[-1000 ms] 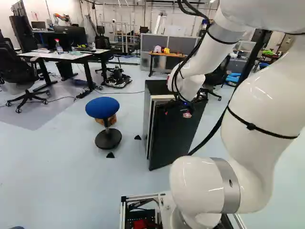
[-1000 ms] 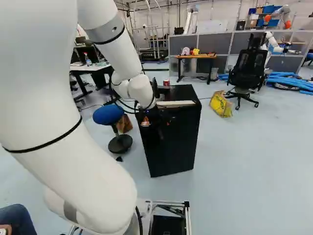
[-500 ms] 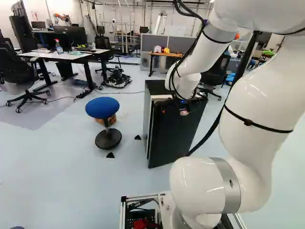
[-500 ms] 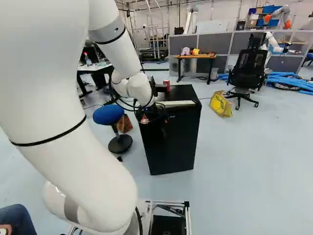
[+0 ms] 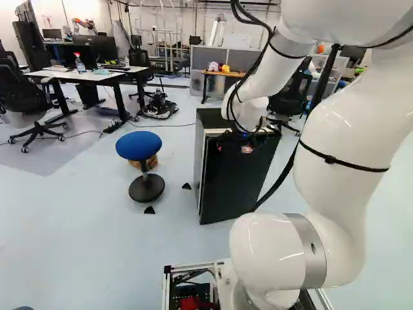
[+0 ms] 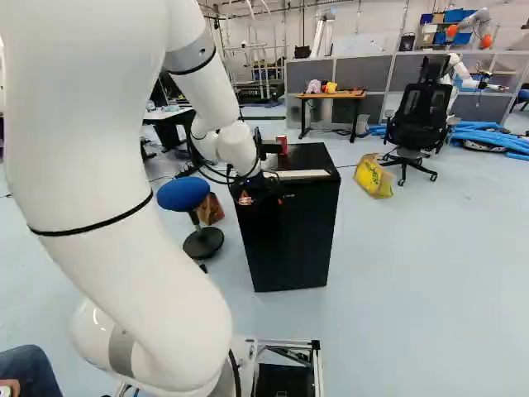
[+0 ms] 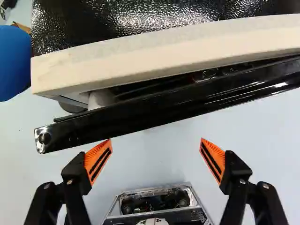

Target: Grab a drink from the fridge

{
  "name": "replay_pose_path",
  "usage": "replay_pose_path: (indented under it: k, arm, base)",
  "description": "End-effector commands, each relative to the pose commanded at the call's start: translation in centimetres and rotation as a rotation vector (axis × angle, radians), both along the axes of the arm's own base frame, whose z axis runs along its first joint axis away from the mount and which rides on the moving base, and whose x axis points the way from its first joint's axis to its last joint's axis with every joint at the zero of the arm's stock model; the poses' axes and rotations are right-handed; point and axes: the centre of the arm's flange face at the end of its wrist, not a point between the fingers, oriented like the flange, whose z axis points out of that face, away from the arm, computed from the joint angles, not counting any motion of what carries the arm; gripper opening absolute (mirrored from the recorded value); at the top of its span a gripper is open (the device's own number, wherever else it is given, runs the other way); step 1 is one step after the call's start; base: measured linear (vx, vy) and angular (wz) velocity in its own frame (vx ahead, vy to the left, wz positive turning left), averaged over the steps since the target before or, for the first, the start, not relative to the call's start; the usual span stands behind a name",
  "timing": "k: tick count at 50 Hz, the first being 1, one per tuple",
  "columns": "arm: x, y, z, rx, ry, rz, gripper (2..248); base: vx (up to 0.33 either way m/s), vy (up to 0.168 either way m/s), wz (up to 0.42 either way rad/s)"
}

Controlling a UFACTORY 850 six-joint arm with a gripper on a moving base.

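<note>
My gripper (image 5: 248, 142) is in front of the upper part of the black fridge (image 5: 239, 177). In the wrist view the gripper (image 7: 155, 140) stands open, nothing between its orange-padded fingers, just off the outer face of the fridge door (image 7: 164, 108). The door is slightly ajar, a narrow dark gap between it and the pale front rim (image 7: 154, 56) of the fridge body. What the gap holds is too dark to make out. A red can (image 6: 282, 143) shows at the far edge of the fridge top in the right base view.
A blue stool (image 5: 139, 146) stands left of the fridge, a brown bag (image 6: 211, 209) behind it. Right of the fridge are a yellow bag (image 6: 374, 176) and a black office chair (image 6: 417, 120). Another robot (image 6: 471, 23) shows at the back.
The fridge door has swung somewhat toward the body, narrowing its gap. My arm has shifted a little, leftward in the left base view. The base has stayed in place.
</note>
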Motion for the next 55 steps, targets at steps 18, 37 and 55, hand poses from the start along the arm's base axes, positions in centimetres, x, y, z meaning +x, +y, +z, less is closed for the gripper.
replay_pose_path:
  k: [18, 37, 55]
  arm:
    - [1.3, 0.1, 0.0, -0.001, -0.004, 0.006, 247]
    - [2.6, 0.1, 0.0, -0.001, -0.009, 0.009, 247]
    - [3.1, 0.1, 0.0, -0.001, -0.011, 0.010, 247]
  base:
    - [0.000, 0.000, 0.000]
    - [0.000, 0.000, 0.000]
    - [0.000, 0.000, 0.000]
